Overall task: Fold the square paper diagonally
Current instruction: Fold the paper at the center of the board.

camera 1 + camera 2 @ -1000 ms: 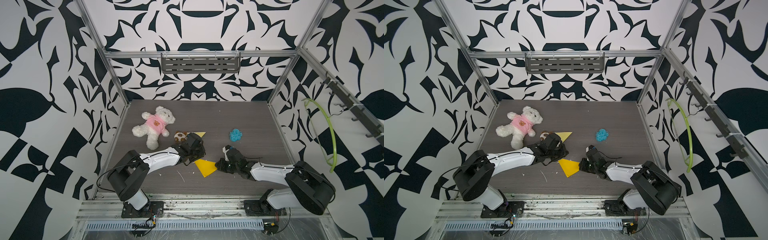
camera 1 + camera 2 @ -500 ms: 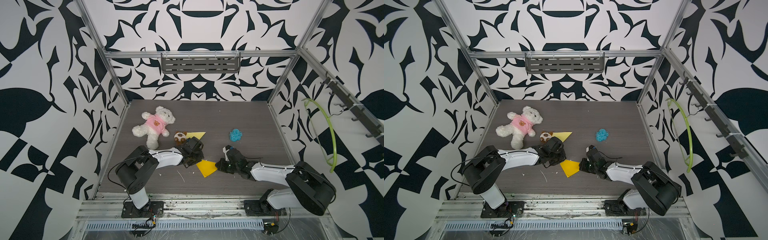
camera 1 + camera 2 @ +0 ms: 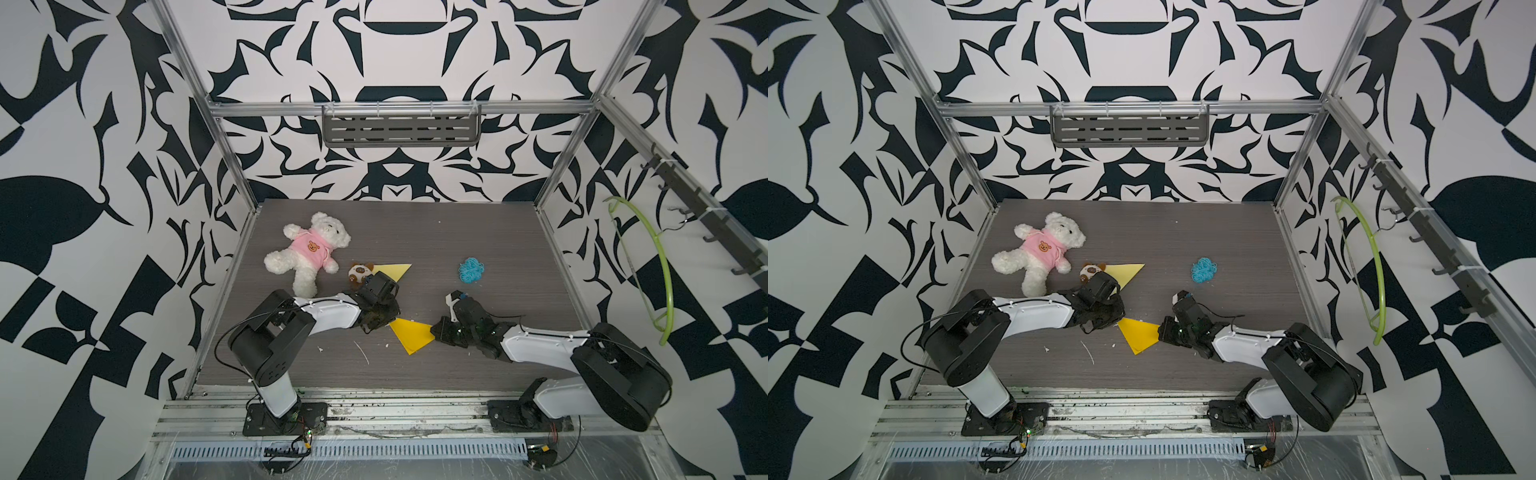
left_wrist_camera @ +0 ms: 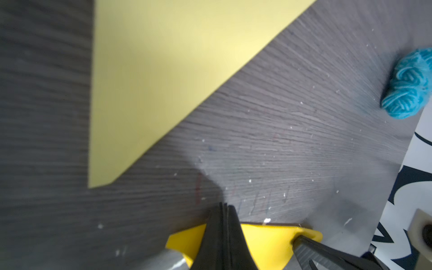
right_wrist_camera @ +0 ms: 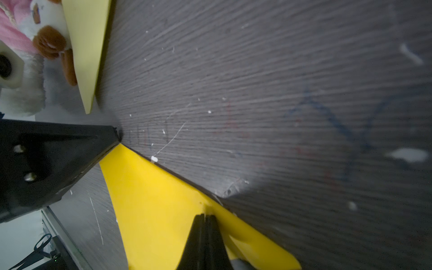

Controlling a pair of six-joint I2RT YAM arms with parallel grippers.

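Note:
The bright yellow square paper point(image 3: 411, 336) point(image 3: 1139, 336) lies folded into a triangle on the dark table, near the front middle. My left gripper point(image 3: 390, 322) point(image 3: 1118, 319) is shut, and its tips point(image 4: 224, 206) rest at the paper's left corner, reaching just past its edge. My right gripper point(image 3: 434, 330) point(image 3: 1161, 330) is shut too, with its tips point(image 5: 205, 216) pressed down on the paper point(image 5: 159, 205) close to the long edge at its right end. Nothing is pinched between either pair of jaws.
A pale yellow folded paper triangle point(image 3: 394, 272) lies behind the left gripper, beside a small brown-and-white plush point(image 3: 359, 272) and a white teddy bear in pink point(image 3: 309, 253). A blue yarn ball point(image 3: 471, 269) sits behind the right gripper. A green hanger point(image 3: 660, 266) hangs on the right wall.
My left gripper has come down, and a little to the left and front, onto the paper's left corner, and its arm has drawn in. The right arm and the paper have stayed put.

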